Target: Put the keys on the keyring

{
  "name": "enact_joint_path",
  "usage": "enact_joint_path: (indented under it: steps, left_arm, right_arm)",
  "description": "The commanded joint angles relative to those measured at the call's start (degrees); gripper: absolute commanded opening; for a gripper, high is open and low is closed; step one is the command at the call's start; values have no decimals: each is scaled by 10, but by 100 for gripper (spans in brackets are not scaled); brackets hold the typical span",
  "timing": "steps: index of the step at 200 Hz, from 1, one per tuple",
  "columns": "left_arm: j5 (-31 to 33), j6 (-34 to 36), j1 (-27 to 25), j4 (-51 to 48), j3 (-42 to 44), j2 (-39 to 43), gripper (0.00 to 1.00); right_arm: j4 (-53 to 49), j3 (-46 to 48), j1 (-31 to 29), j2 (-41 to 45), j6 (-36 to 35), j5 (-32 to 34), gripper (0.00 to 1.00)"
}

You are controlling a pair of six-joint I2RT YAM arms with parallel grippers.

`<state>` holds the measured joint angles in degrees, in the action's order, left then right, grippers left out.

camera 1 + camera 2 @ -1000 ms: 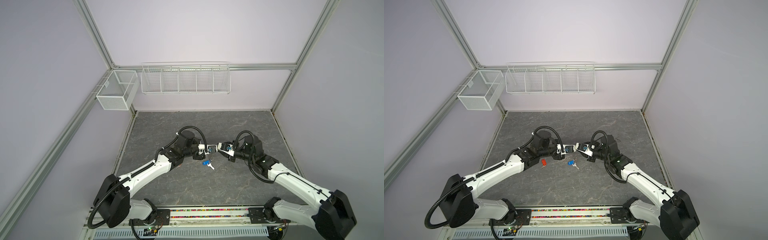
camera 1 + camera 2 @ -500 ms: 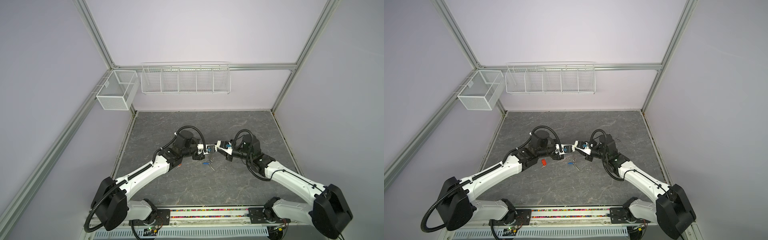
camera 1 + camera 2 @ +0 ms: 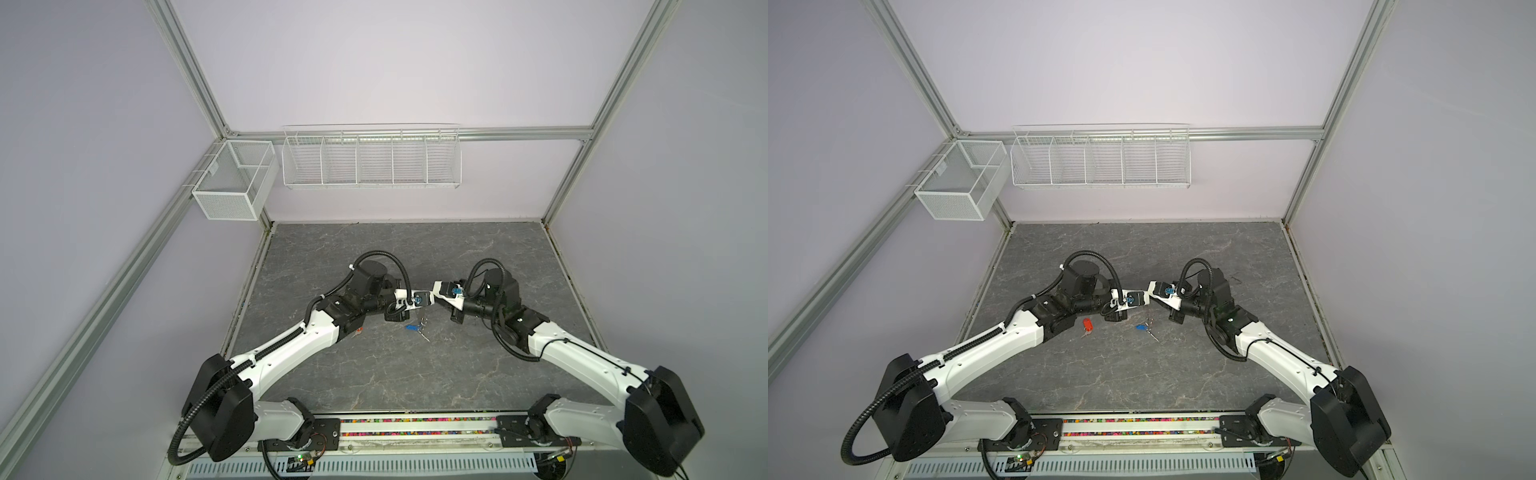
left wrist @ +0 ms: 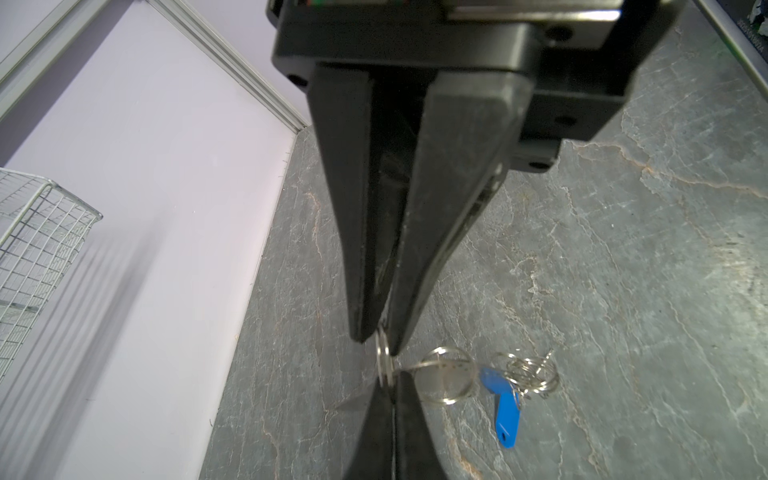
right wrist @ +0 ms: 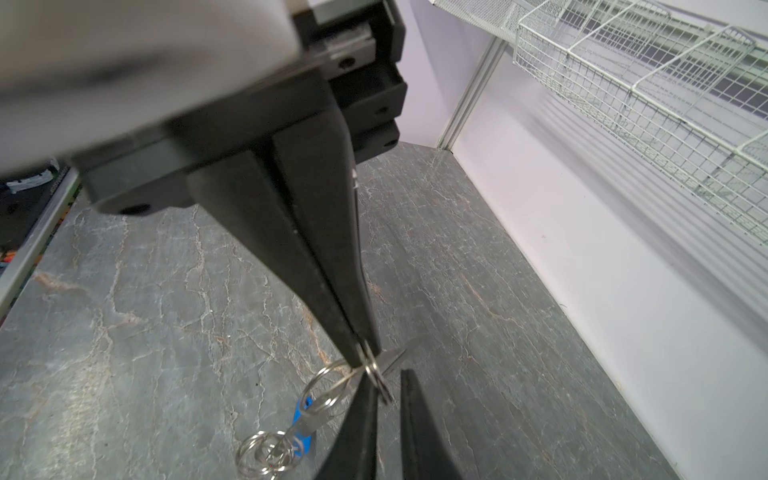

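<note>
Above the middle of the table my two grippers meet tip to tip on one silver ring [image 4: 384, 361] of the keyring. My left gripper [image 4: 392, 376] is shut on that ring. My right gripper [image 5: 386, 374] is closing on the same ring [image 5: 376, 374], with only a narrow gap between its fingers. From it hang a larger ring [image 4: 444, 378], a flat grey piece [image 5: 311, 415] and a bunch of small rings [image 4: 528, 374]. The blue-tagged key [image 3: 1140, 327] hangs in the air under them. The red-tagged key [image 3: 1086, 324] lies beside my left forearm.
A white wire shelf [image 3: 370, 158] and a mesh box [image 3: 232, 183] hang on the back and left walls, well above the table. The grey marbled tabletop [image 3: 374, 374] is walled on three sides.
My right gripper has nearly closed its fingers on the ring. The left gripper has stayed shut on the ring.
</note>
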<state>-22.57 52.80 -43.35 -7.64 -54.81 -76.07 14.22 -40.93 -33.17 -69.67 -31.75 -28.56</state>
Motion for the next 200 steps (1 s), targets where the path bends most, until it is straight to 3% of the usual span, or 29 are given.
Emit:
enact_joint_path:
  steps: [1, 57, 75, 94, 131, 157, 173, 200]
  left_arm:
    - [-22, 0, -3, 1, -21, 2, 0]
    - [-24, -23, -2, 16, -14, 3, 0]
    - [-31, -19, -2, 8, -16, 3, 0]
    - [-32, -16, -2, -5, -20, 0, 0]
    - [-29, -15, -2, -4, -20, 3, 0]
    - [-25, -40, 0, 14, -15, 6, 0]
    - [-25, -81, 15, 50, 4, 14, 19]
    - [-102, -185, 69, 148, 59, 27, 25]
  right_arm:
    - [1, -7, -6, -7, 3, -14, 9]
    - [3, -6, -7, -16, 20, -34, 7]
    - [0, -6, -7, -18, 22, -34, 17]
    - [3, -4, -6, -15, 21, -30, 17]
    - [-7, -5, -6, -12, 14, -33, 7]
    - [-1, 0, -7, -10, 15, -36, 7]
    - [33, 13, -5, -5, 29, -26, 7]
    - [99, 32, -3, -5, 66, -31, 7]
